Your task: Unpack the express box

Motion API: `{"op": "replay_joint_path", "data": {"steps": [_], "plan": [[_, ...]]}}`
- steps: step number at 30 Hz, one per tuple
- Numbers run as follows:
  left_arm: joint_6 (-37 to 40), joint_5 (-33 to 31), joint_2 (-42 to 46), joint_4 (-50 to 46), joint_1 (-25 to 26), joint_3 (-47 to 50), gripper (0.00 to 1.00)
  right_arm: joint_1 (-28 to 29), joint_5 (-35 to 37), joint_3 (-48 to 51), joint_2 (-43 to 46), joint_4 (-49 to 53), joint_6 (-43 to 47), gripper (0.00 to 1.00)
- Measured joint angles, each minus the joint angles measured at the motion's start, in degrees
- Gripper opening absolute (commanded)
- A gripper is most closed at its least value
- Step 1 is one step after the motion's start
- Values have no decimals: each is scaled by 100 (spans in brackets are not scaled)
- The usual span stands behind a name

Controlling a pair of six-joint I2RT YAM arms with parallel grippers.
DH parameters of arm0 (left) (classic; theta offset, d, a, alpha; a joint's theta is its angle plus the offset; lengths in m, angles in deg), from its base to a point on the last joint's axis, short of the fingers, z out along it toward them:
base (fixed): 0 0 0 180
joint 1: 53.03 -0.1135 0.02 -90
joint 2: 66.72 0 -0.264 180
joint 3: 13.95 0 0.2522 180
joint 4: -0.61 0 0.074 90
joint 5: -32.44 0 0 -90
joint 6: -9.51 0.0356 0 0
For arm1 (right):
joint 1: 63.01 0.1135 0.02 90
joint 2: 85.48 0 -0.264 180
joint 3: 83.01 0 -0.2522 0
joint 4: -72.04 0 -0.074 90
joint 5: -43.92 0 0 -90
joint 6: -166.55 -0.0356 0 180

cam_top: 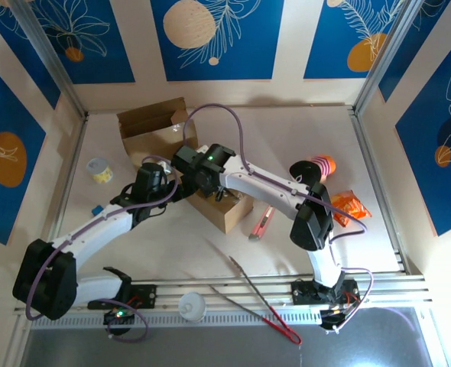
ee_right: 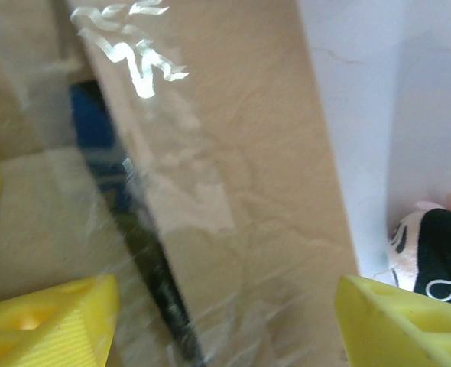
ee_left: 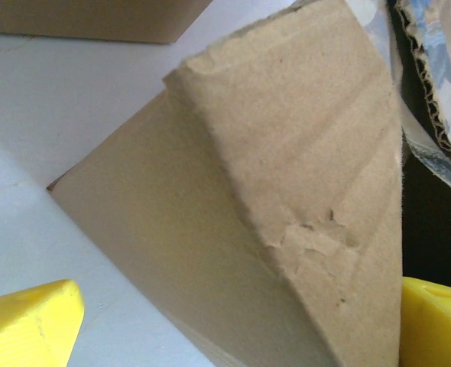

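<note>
Both grippers spread, or gripping?

Both spread. My left gripper (ee_left: 233, 321) straddles a cardboard flap (ee_left: 287, 191); my right gripper (ee_right: 229, 321) straddles the taped flap (ee_right: 233, 191). The express box (cam_top: 224, 210) sits directly beneath both.

Best approach?

I'd pinch low on one flap, brace the other, and peel outward slowly.

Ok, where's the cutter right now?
Top view: the cutter lies right of centre, just right of the box, with the tongs closer to the near edge.
</note>
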Motion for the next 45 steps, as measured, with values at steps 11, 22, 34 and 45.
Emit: {"op": "replay_joint_path", "data": {"steps": [11,22,34,45], "plan": [[26,-20,76,-129,0,0,100,4,658,-85,-251,-197,348,62],[109,-44,122,-234,0,0,100,35,935,-96,-404,-546,737,4],[229,-68,264,-452,0,9,100,-22,1049,-643,-378,-479,1034,0],[398,-35,389,-667,-7,50,100,-509,20,-1038,-7,144,903,0]]}}
